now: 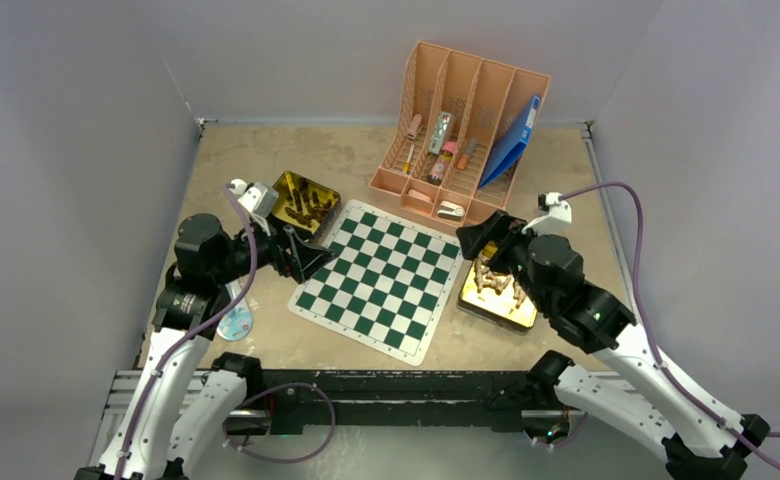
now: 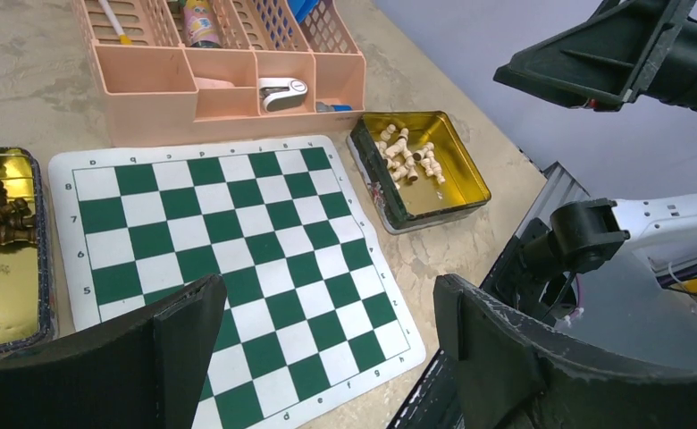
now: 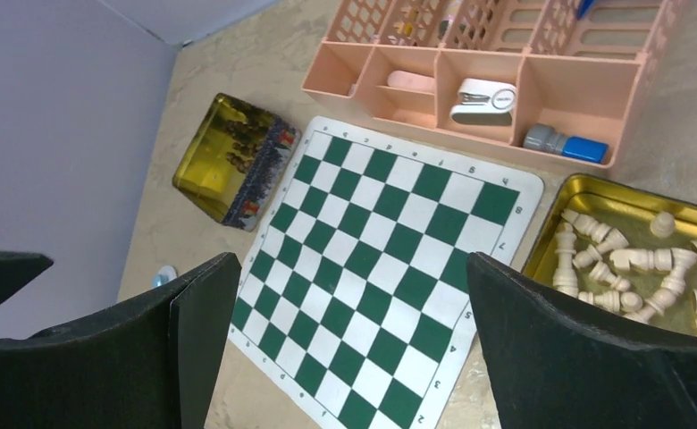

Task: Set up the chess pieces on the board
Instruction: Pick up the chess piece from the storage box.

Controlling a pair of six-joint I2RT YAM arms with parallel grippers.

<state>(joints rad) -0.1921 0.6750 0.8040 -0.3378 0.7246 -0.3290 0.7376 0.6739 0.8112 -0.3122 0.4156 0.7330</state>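
Board (image 1: 378, 278) lies mid-table, dark pieces (image 1: 306, 203) in the left tin (image 1: 288, 185) at its far-left corner, pale pieces (image 1: 494, 280) in the right tin (image 1: 514, 312) beside its right edge, left gripper (image 1: 301, 252) and right gripper (image 1: 481, 237) both gaping, empty.

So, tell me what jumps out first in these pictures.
The green-and-white board lies mid-table with nothing standing on it. The left gold tin holds dark pieces, and the right gold tin holds pale pieces. A pink organizer stands behind the board.
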